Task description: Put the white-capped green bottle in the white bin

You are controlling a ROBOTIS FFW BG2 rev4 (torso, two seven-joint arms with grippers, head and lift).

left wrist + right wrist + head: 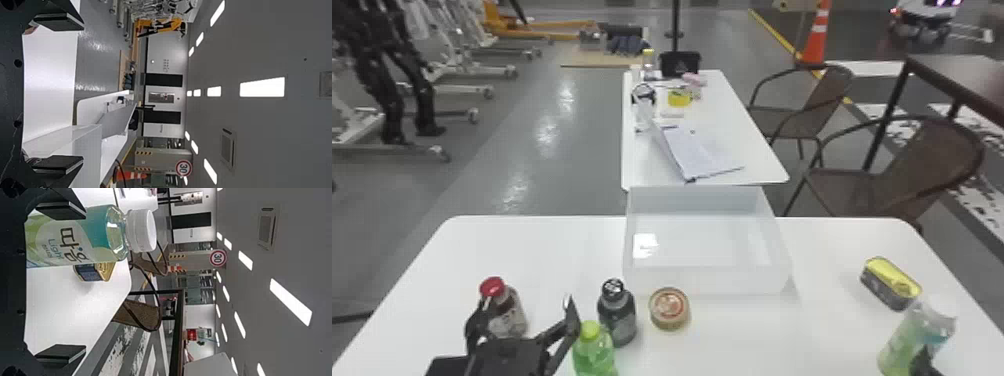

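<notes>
The white-capped green bottle stands at the table's right front. My right gripper is at its near side, one dark finger overlapping its lower part. In the right wrist view, the bottle lies across the view near one finger of the open right gripper, with a wide gap to the other finger. The white bin sits at the table's far middle, and its wall shows in the left wrist view. My left gripper is open at the front left, as is the left gripper in its wrist view.
A red-capped bottle stands by the left gripper's outer finger. Right of that gripper are a green-capped bottle, a dark bottle and a round tin. A yellow-topped can lies just beyond the white-capped bottle.
</notes>
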